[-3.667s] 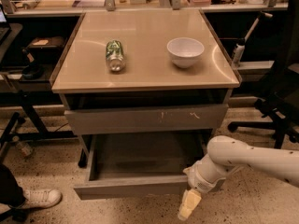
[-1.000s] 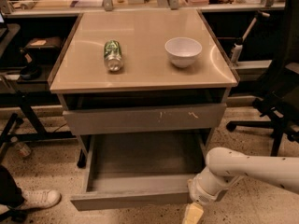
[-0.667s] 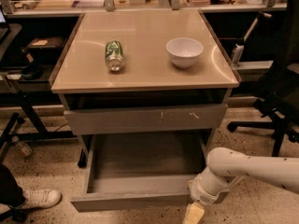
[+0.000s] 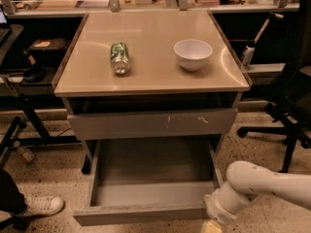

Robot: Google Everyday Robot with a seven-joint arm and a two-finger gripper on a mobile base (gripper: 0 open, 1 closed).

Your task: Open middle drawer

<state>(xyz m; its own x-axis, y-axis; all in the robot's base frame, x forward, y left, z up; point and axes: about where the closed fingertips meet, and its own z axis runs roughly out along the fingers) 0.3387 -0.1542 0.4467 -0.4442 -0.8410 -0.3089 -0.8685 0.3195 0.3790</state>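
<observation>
The gripper (image 4: pixel 212 226) sits at the bottom edge of the view, cut off so its state cannot be told, just right of the front panel of the middle drawer (image 4: pixel 141 214), which is pulled well out; above it is the scratched drawer front (image 4: pixel 153 123), and higher still the beige cabinet top (image 4: pixel 155 74) with a green can (image 4: pixel 119 57) on its side and a white bowl (image 4: pixel 193 53), well apart. Speckled floor (image 4: pixel 53 174) lies open to the gripper's left; a white sneaker (image 4: pixel 43 205) sits far left; an office chair base (image 4: pixel 286 130) stands up and right.
</observation>
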